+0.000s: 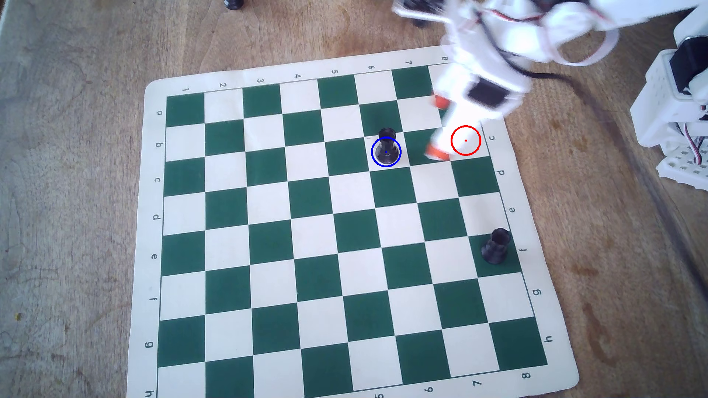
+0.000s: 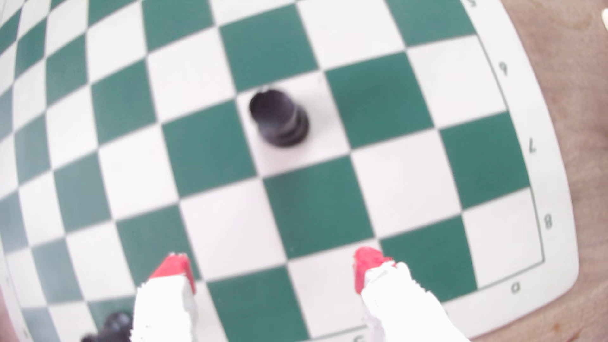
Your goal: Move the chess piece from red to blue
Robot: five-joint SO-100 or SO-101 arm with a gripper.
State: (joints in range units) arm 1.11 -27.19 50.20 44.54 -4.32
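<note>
The chess piece (image 1: 386, 150), small and black, stands upright on a white square inside the blue circle (image 1: 372, 157). In the wrist view it (image 2: 279, 119) stands ahead of the fingers, blurred. The red circle (image 1: 478, 147) lies two squares to the right in the overhead view, on a white square with no piece in it. My gripper (image 1: 438, 128) is open and empty, its orange-tipped fingers spread between the two circles, apart from the piece. In the wrist view the gripper (image 2: 271, 264) shows two red tips with bare board between them.
A black rook (image 1: 496, 245) stands near the board's right edge; it shows at the bottom left of the wrist view (image 2: 112, 327). The green-and-white board (image 1: 268, 229) lies on a wooden table. Another black piece (image 1: 233, 4) sits off the board at the top. The arm base (image 1: 674, 114) is at right.
</note>
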